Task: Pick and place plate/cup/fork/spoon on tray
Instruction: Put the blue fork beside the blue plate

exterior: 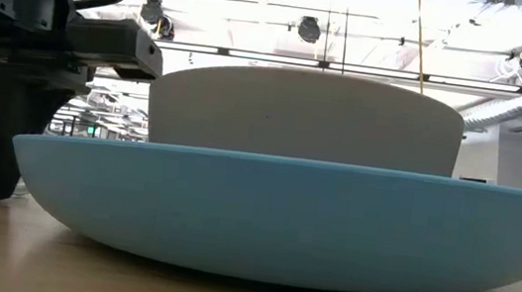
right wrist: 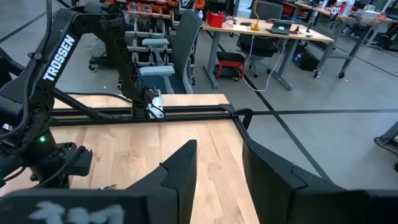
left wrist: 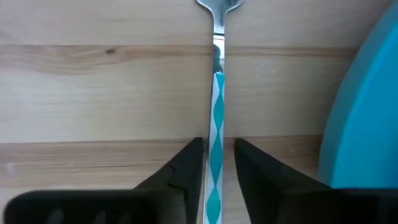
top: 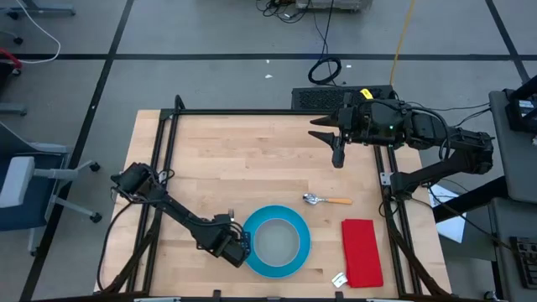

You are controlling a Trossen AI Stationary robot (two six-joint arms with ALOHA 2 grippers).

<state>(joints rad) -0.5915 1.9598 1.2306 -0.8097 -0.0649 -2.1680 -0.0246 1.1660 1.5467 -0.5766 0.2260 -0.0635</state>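
- Straddling the fork (left wrist: 216, 118), the left gripper (left wrist: 214, 177) sits low at the table's near edge, just left of the blue plate (top: 276, 261); its fingers (left wrist: 183, 171) stand slightly apart with the handle between them, and whether they touch the handle cannot be told.
- The fork lies flat on the wooden table (top: 243, 159), beside the plate's left rim; its handle carries a teal-and-white diamond pattern and its metal neck and head point away from the gripper.
- Handling judgement: the fork is light, stiff and thin. Lying flush on the wood, it offers little height to pinch, so the fingers must close on the handle's narrow sides. The smooth handle may slip or pivot if gripped far from its middle; a hold near mid-handle is advised.
- The pale-grey cup (exterior: 304, 116) rests inside the plate. It looks rigid and possibly breakable, and the plate's low rim gives limited purchase.
- The spoon (top: 325, 200), with its orange handle, lies to the plate's far right, apart from it. A red cloth (top: 362, 252) lies right of the plate.
- The right gripper (top: 337, 147) waits raised over the far right of the table, fingers apart and empty.
- No tray can be identified.
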